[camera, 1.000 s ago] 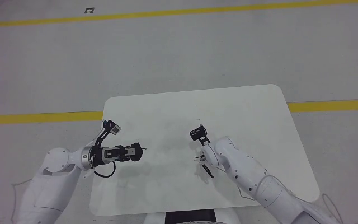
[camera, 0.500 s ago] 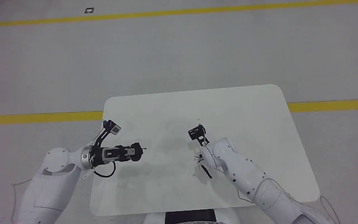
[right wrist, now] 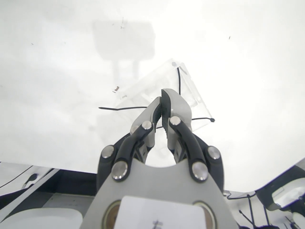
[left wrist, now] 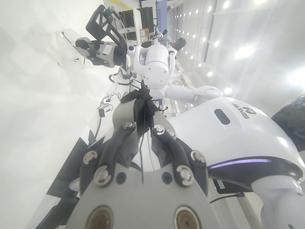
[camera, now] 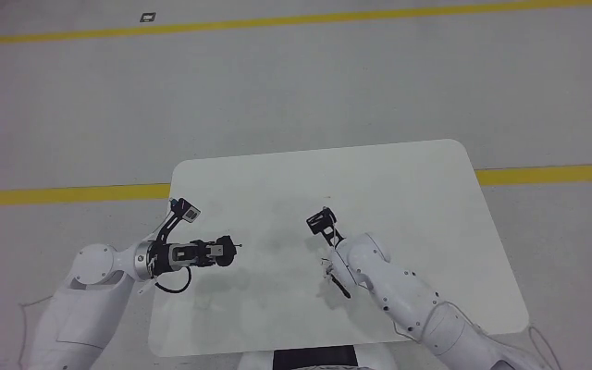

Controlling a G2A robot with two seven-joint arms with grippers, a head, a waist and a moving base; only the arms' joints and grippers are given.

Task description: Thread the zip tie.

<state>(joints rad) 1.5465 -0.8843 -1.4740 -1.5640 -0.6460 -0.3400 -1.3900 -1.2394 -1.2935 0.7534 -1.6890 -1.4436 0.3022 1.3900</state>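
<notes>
My left gripper (camera: 231, 248) hangs above the table's left side, shut on a thin black zip tie (left wrist: 142, 144) that runs between its fingers; the tie's tip sticks out toward the middle of the table. My right gripper (right wrist: 163, 101) stands over a clear acrylic fixture (right wrist: 193, 91) near the table's centre. It is shut on a second black zip tie (right wrist: 124, 108) that lies across the fixture with its head (right wrist: 212, 120) off one edge. A third tie (right wrist: 178, 79) lies along the fixture. The left wrist view shows the right gripper (left wrist: 82, 46) at the fixture (left wrist: 69, 48).
The white table (camera: 416, 185) is bare on its far half and right side. Its front edge (camera: 277, 347) runs close below both arms. Grey floor with yellow lines (camera: 277, 20) surrounds the table.
The right arm has shifted slightly to the left over the fixture. The left arm and its zip tie have stayed still.
</notes>
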